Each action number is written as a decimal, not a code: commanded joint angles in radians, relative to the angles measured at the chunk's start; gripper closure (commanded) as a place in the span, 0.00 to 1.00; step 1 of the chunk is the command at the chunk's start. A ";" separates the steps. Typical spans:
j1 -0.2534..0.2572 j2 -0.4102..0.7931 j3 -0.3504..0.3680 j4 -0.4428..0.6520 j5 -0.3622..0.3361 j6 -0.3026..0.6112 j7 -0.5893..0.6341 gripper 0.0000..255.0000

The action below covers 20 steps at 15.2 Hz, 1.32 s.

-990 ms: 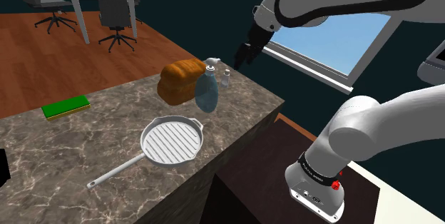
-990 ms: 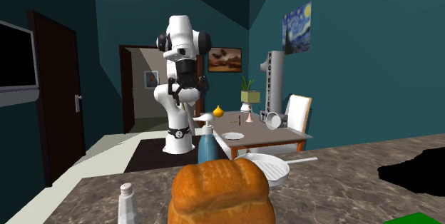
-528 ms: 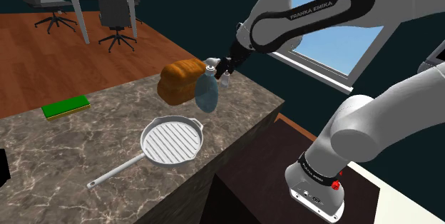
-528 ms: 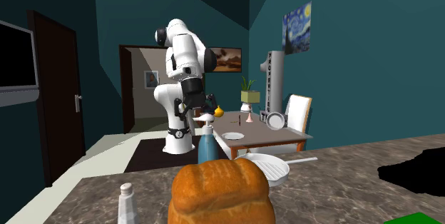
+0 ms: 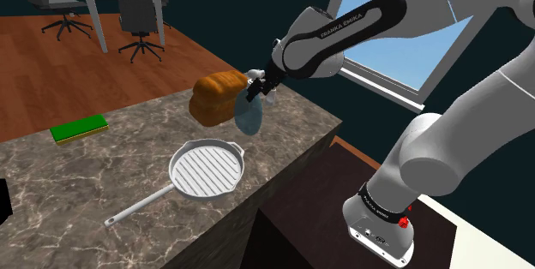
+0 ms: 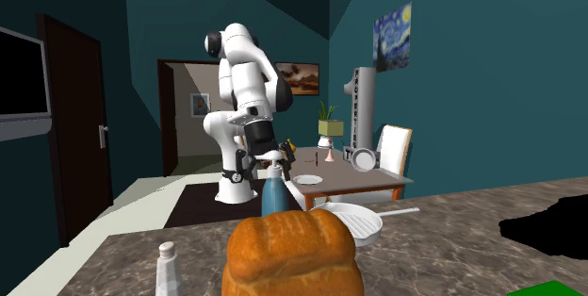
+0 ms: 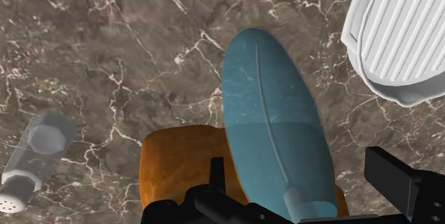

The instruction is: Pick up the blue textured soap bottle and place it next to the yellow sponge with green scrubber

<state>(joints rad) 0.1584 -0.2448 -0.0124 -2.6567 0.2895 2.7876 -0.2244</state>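
Gripper (image 5: 254,96) lower than before — we see fingers (image 7: 392,180) spread either side of soap bottle (image 7: 274,130), clasping nothing. Bottle upright on marble counter (image 5: 103,173) beside bread loaf (image 5: 214,96); neck hidden behind gripper in shoulder view.

White arm (image 5: 343,32) low and outstretched, black fingers (image 7: 396,180) apart.

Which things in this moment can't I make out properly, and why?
Soap bottle: base hidden behind the bread loaf, second exterior view.
Sponge: cut off by the bottom edge, second exterior view.
Bottle's neck: covered by the gripper, shoulder view.
Pan: cut off by the picture's edge, wrist view.
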 commanded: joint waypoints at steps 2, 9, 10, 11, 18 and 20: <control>0.020 0.068 -0.008 0.014 0.034 0.056 -0.027 0.00; 0.020 0.068 -0.008 0.014 0.034 0.056 -0.027 0.00; 0.020 0.068 -0.008 0.013 0.034 0.055 -0.027 0.00; 0.020 0.068 -0.008 0.013 0.034 0.055 -0.027 1.00; 0.020 0.067 -0.008 0.013 0.034 0.055 -0.027 1.00; 0.020 0.068 -0.008 0.014 0.034 0.056 -0.027 1.00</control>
<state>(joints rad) 0.1777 -0.1775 -0.0208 -2.6430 0.3236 2.8437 -0.2516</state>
